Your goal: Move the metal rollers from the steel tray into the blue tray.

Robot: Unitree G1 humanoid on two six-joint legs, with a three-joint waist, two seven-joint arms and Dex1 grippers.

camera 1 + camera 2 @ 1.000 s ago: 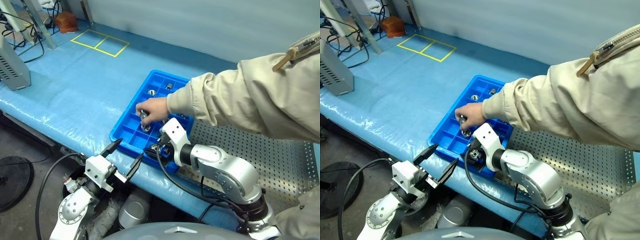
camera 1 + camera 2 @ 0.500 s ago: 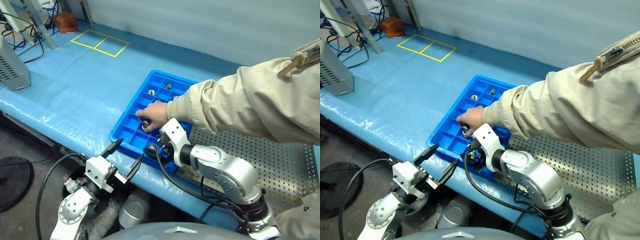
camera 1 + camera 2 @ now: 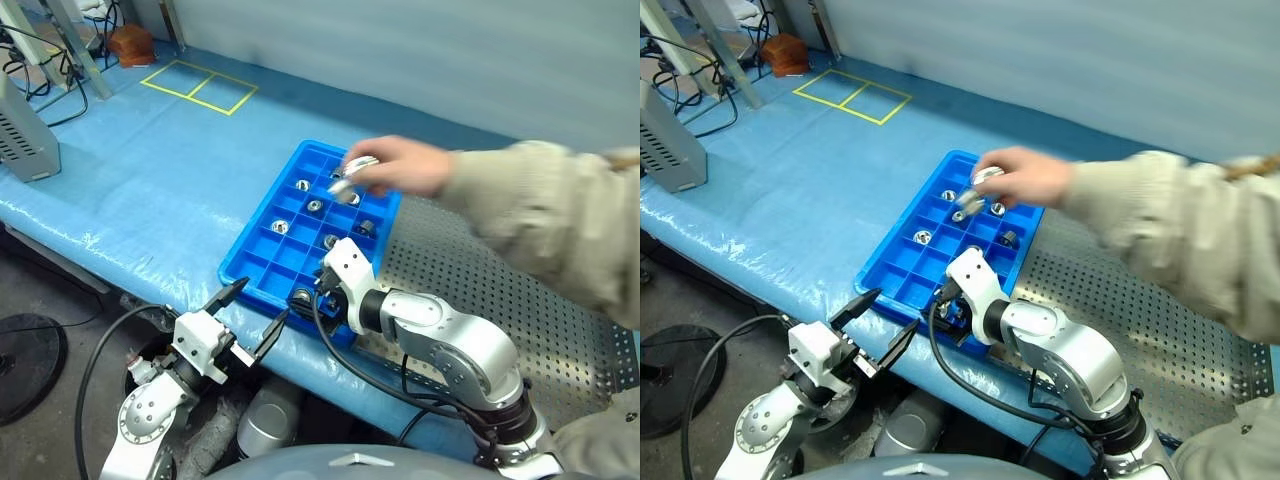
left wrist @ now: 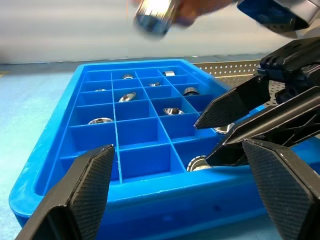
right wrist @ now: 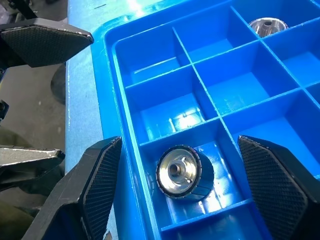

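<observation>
Blue plastic tray part-filled, both robot hands empty at its near edge

Blue-covered counter [image 3: 150,170] carries the work: at far left the left hand [image 3: 247,312] hangs just off the counter edge, fingers spread wide, gripping nothing. Next comes the blue tray [image 3: 245,268], with several metal rollers [image 3: 281,227] sitting singly in its compartments and many compartments bare. The right hand [image 5: 175,185] hovers open over the tray's near corner, straddling one roller lying loose in its cell, not pinched. A person's hand [image 3: 395,168] holds a roller above the tray's far end. Rightmost, the steel tray [image 3: 560,340] shows bare perforated floor where visible, so the transfer looks well advanced.
</observation>
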